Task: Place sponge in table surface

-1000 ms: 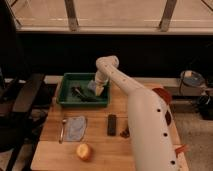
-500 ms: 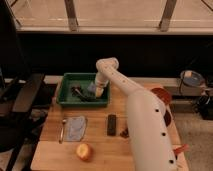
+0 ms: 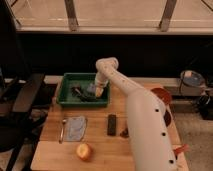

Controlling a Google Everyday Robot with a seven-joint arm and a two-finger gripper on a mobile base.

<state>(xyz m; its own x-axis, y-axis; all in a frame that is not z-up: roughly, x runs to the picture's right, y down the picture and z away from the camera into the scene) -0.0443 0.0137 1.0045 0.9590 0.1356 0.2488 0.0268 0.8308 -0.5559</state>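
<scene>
At right end of green tray [image 3: 82,104], gripper [image 3: 96,90] was closed on sponge [image 3: 99,92]. Sponge judged light, soft, squashy; best pinched mid-body.

At the right end of the green tray [image 3: 67,88], end effector [image 3: 95,89] tight around the sponge [image 3: 99,92].

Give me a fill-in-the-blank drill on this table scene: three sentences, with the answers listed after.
1. The gripper is shut on the sponge inside the ____ tray.
2. On the table surface, the thing lying flat between the utensil and the dark bar is the grey-blue ____.
3. The round fruit near the table's front edge is ____ in colour.

Missing words: green; cloth; orange.
</scene>
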